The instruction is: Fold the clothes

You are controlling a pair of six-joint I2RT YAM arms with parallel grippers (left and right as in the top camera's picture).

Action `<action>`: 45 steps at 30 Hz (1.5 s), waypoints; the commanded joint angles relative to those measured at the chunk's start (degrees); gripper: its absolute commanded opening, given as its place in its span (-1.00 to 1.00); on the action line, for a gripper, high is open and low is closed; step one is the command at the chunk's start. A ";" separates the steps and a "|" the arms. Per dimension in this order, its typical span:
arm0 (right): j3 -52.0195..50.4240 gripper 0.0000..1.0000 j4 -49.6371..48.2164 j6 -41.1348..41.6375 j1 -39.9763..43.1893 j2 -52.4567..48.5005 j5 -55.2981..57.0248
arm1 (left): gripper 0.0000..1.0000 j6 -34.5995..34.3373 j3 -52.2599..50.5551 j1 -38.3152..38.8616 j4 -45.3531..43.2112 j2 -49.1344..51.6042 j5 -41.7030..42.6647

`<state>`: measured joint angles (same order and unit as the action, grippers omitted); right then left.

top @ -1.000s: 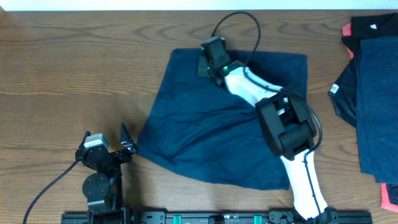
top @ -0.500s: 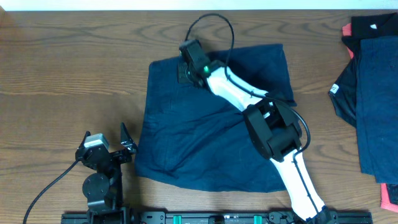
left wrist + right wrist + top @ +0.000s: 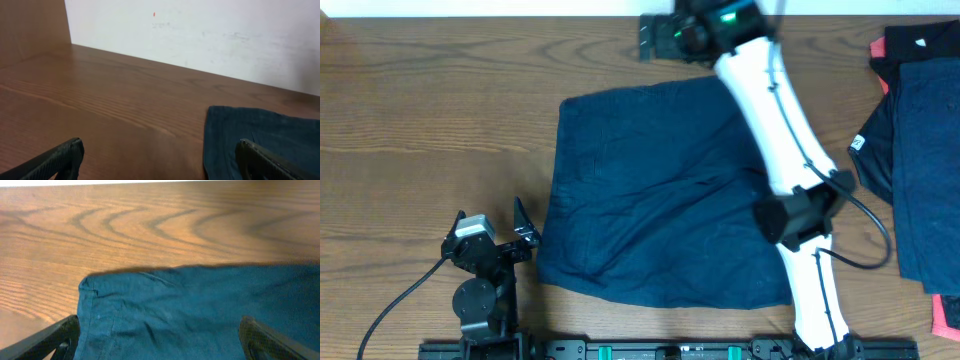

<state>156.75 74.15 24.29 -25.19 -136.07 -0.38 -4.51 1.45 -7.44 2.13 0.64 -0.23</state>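
Navy garment (image 3: 660,190) spread flat mid-table, both pincers empty.
The soft, faintly creased cloth makes a rough four-sided shape on the grained brown wooden table (image 3: 420,100). The right gripper (image 3: 160,337) hangs by its far edge with jaws wide apart. The left gripper (image 3: 160,155), also spread, sits by its near-left corner. A pile of dark pieces (image 3: 910,160) lies at the right.

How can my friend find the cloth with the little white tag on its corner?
Go to the right end of the wooden table, where a pile of clothes lies apart from the big blue cloth in the middle. The dark piece sticks out on the pile's left side. Unlike its neighbours, its pointed corner carries a small white tag.
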 commanded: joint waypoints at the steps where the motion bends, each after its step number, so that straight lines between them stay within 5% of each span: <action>1: 4.24 0.98 5.03 -0.55 -0.15 5.25 1.25 | 0.96 -0.26 -1.20 -0.24 1.97 -0.02 -1.33; 9: 4.68 0.99 22.40 3.52 -2.36 18.16 9.90 | 0.96 -0.26 -1.20 -0.24 1.97 -0.02 -1.33; 17: -4.33 0.98 23.19 -0.83 -5.22 32.57 4.83 | 0.96 -0.28 -1.20 -0.24 1.97 -0.02 -1.33; 22: -24.37 0.99 23.15 -0.42 -6.99 46.18 6.84 | 0.96 -0.26 -1.20 -0.24 1.97 -0.02 -1.33; 34: -69.48 0.98 17.53 20.98 -7.08 71.28 16.70 | 0.96 -0.39 -1.20 -0.24 1.95 -0.02 -1.27; 40: -79.03 0.99 11.32 21.11 -7.08 74.95 16.26 | 0.96 -8.35 -1.18 -0.20 1.92 -0.02 2.93; 43: -81.79 0.98 9.33 21.11 -7.08 74.90 15.41 | 0.96 -20.37 -1.18 -0.20 0.94 0.26 12.24; 45: -83.12 0.99 8.00 21.11 -7.08 74.90 14.69 | 0.96 -22.12 -1.18 -0.20 0.17 0.42 19.15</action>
<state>75.22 83.02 44.16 -31.94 -61.45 14.55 -17.28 1.54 -7.44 1.80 0.69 7.20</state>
